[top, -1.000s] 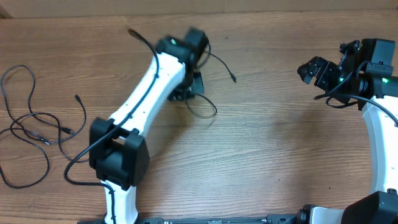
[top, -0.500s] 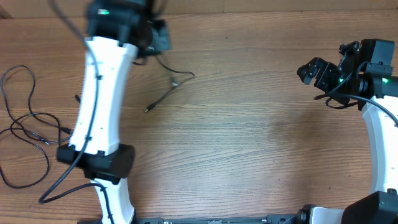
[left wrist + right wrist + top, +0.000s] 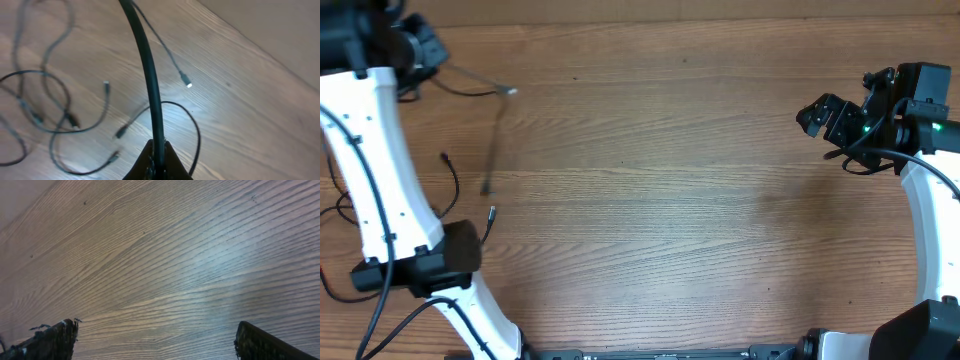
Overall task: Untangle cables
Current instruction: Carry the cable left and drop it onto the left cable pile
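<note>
- Black cable is clamped in your left gripper, fingertips pinched together on it, with the cord running out ahead of them.
- Beneath that gripper, loose cables sprawl in loops on the wooden table.
- Well apart from that gripper, your right gripper hangs with its fingers spread wide, holding nothing.

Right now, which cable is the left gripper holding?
The cable pinched in the shut left gripper, rising close past the wrist camera. The other cables lie loose on the table, untouched.
</note>
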Robot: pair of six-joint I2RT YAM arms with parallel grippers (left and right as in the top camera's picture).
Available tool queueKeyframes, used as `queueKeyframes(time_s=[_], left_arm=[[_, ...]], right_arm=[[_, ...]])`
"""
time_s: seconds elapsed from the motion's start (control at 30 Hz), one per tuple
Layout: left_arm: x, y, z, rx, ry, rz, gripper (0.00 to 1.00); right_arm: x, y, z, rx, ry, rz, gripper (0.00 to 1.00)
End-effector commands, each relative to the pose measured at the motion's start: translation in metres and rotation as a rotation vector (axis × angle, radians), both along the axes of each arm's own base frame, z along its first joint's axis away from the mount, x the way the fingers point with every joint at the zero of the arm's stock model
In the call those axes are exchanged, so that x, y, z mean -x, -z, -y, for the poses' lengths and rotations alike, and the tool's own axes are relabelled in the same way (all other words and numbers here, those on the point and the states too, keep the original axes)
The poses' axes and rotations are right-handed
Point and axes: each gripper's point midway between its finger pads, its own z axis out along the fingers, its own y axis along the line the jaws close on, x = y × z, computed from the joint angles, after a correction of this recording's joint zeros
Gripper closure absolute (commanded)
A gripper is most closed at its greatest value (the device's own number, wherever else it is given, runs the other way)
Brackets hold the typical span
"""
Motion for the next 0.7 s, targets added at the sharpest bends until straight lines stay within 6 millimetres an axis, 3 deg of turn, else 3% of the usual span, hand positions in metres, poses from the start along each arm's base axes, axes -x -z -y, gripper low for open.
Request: queueKeyframes(time_s=[0.0, 0.1, 0.33, 0.53, 0.67], left_arm=[[0.015, -0.011, -0.04, 0.008, -0.148, 0.04, 0.96], [0.03, -0.011, -0.078, 0.02, -0.268, 0.047, 0.96], [0.063, -0.012, -0.136, 0.023, -0.441, 0.055, 0.96], [0.091, -0.012, -0.174, -0.028, -0.564, 0.036, 0.96], [0.101, -0.012, -0.185, -0.049, -0.611, 0.027, 0.96]], right_arm=[[-0.004, -0.005, 0.004, 0.016, 0.003, 0.016, 0.0], [-0.004, -0.004, 0.004, 0.015, 0.003, 0.012, 0.0], [-0.004, -0.004, 0.004, 0.015, 0.003, 0.011, 0.0], [-0.003, -0.004, 0.004, 0.014, 0.003, 0.008, 0.0], [-0.003, -0.004, 0.004, 0.014, 0.003, 0.008, 0.0]])
